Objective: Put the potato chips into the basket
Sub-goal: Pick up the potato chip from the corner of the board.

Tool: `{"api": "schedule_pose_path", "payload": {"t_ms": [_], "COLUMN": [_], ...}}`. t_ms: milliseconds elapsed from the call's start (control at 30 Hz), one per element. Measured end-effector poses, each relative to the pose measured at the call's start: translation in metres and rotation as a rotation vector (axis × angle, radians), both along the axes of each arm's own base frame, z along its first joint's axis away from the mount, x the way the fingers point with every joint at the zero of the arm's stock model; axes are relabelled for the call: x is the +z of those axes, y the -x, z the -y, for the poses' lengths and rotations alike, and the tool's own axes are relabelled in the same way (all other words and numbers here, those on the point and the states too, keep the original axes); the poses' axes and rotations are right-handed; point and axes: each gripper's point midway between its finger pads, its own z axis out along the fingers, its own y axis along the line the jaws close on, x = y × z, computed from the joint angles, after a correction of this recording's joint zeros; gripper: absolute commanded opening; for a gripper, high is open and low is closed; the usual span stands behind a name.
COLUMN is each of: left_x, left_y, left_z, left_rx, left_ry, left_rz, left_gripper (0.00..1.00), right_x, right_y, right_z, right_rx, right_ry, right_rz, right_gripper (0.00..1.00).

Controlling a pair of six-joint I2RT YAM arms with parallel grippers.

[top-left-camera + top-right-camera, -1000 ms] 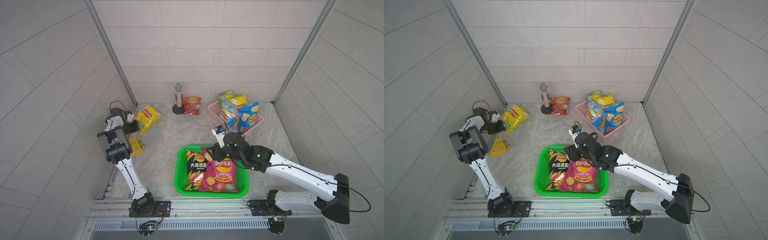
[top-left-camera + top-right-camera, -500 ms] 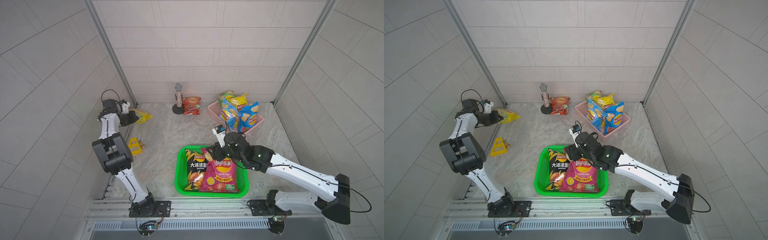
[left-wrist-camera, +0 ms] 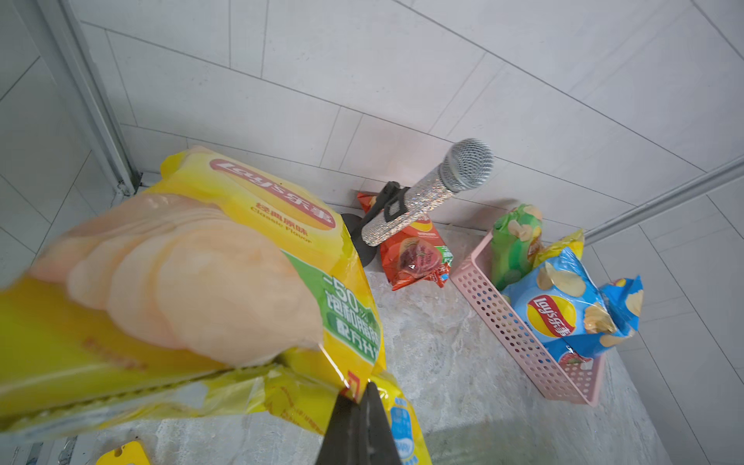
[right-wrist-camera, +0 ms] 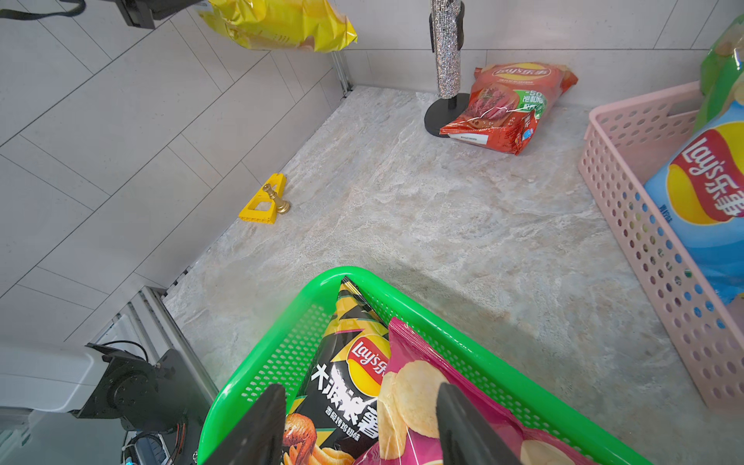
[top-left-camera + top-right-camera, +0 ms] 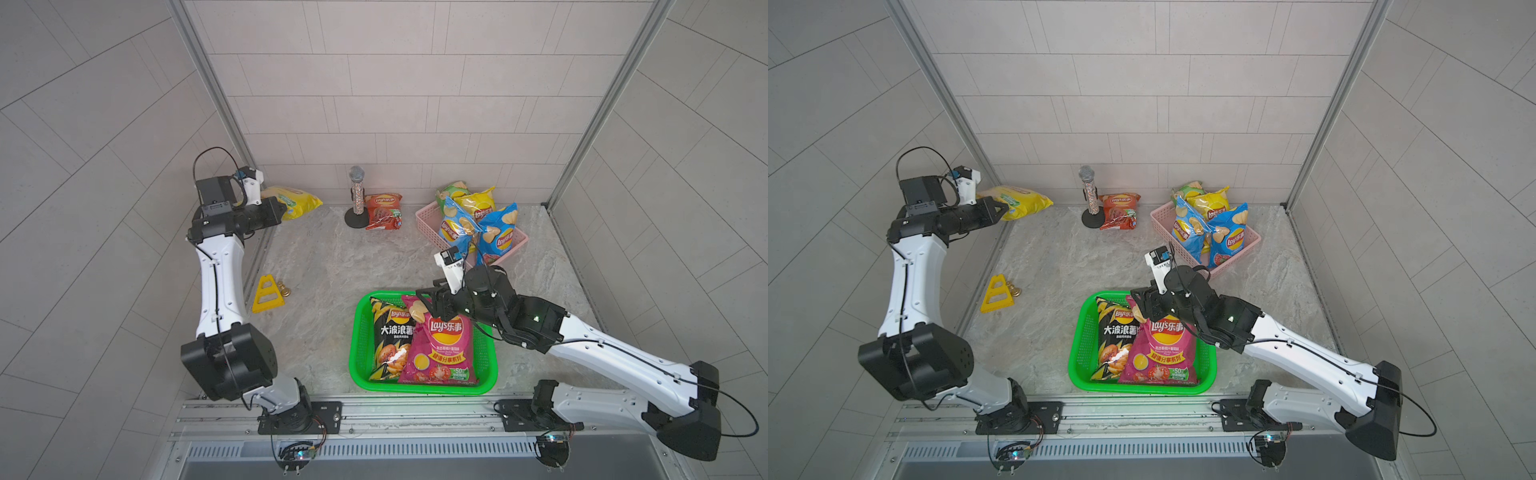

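Observation:
My left gripper is shut on the edge of a yellow bag of potato chips, which hangs in the air at the far left corner in both top views. A green basket near the front holds a black bag and a magenta bag. Just above their far ends my right gripper stands open, holding nothing. A red bag leans by the back wall.
A pink basket at the back right holds blue, yellow and green bags. A glittery microphone on a round black stand is next to the red bag. A yellow triangular piece and a small gold chess piece lie by the left wall.
The left arm has lifted the yellow bag off the table and swung it up toward the back left corner. The right arm has hardly moved.

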Motion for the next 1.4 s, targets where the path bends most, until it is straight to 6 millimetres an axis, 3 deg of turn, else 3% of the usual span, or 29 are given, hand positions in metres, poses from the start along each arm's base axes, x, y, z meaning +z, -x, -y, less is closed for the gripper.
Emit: {"api": "schedule_pose_path", "payload": {"t_ms": [367, 567, 733, 900, 1100, 1267, 1400], "left_x": [0.043, 0.039, 0.015, 0.0, -0.002, -0.002, -0.002], "left_y": [0.095, 0.139, 0.151, 0.159, 0.163, 0.164, 0.165], "left_z": [0.096, 0.13, 0.151, 0.165, 0.17, 0.172, 0.172], "left_rx": [-0.128, -0.205, -0.276, -0.315, -0.328, -0.326, -0.326], "left_ry": [0.051, 0.149, 0.224, 0.242, 0.246, 0.258, 0.264], "left_rz": [0.091, 0.041, -0.068, -0.136, -0.153, -0.164, -0.169], "left_gripper": [0.0, 0.0, 0.0, 0.0, 0.0, 0.0, 0.0], "right_x": [0.009, 0.006, 0.002, 0.002, 0.035, 0.061, 0.076], "right_y": [0.004, 0.008, 0.015, 0.03, 0.057, 0.05, 0.042], "right_z": [0.006, 0.003, -0.017, -0.054, -0.088, -0.089, -0.107], "right_rx": [-0.004, 0.008, 0.047, 0.142, 0.331, 0.376, 0.419], "right_ry": [-0.021, -0.062, -0.202, -0.261, -0.095, 0.019, 0.095], "right_rz": [0.018, -0.012, -0.079, -0.084, 0.221, 0.462, 0.575], "right_gripper": [0.64, 0.65, 0.65, 0.68, 0.72, 0.74, 0.74]}}
